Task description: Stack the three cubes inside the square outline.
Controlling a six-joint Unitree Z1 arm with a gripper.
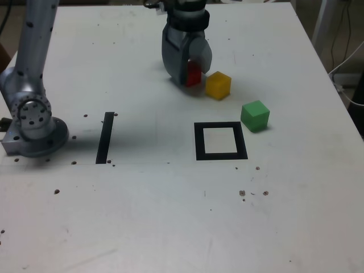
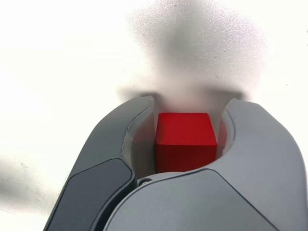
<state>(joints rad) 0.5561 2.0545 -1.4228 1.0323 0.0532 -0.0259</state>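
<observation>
The hand (image 1: 192,71) is reaching down to the white bench (image 1: 170,216) near its far edge, and its two grey jaws are closing around the red cube (image 1: 194,74), which is sitting between them. In the wrist view the red cube (image 2: 185,140) is filling the gap between the curved jaws of the hand (image 2: 185,120), with one jaw on each side of it, and the pale bench surface (image 2: 57,72) is showing beyond. Just beside the hand, toward the exterior view's right, the yellow cube (image 1: 218,85) is resting on the bench, close to the red one; whether the two are touching is not clear. Further to the exterior view's right and nearer the camera, the green cube (image 1: 255,115) is lying apart from the yellow one. The square outline (image 1: 220,141), a thick black frame with a white centre, is lying nearer the camera than all three cubes, with the green cube just off its far right corner. A straight black strip (image 1: 105,137) is lying well to the exterior view's left of the outline, and the arm's grey base (image 1: 31,122) is standing at the left edge.
</observation>
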